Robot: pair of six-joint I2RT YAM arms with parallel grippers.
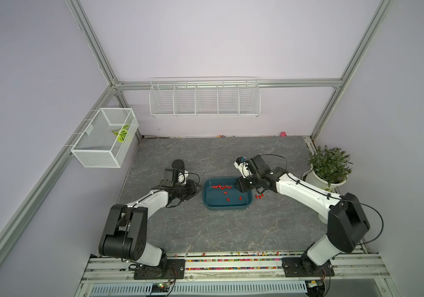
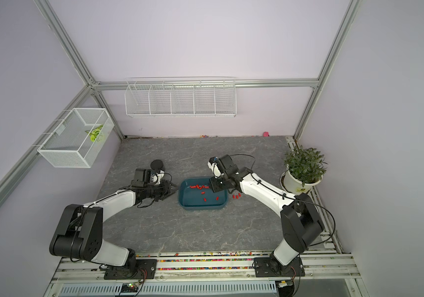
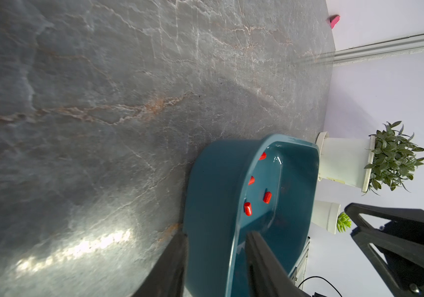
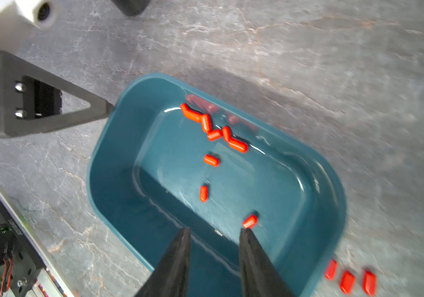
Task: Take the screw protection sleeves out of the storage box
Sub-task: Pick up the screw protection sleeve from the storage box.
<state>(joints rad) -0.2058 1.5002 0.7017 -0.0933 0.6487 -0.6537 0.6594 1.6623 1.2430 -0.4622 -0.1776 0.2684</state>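
Right hand [image 4: 214, 230] apart, empty, over storage box [image 1: 216, 200] | left hand [image 3: 216, 234] apart at its 9 o'clock rim | screw protection sleeves [image 4: 211, 160] mostly inside; I see three on tabletop [image 1: 205, 231] at 3 o'clock.

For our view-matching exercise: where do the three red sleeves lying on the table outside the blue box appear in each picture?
In a top view: three sleeves just outside the storage box.
In a top view: same spot.
Left wrist: not in it.
Right wrist: just past the box's rim.
Shared landmark: the storage box, in all four.
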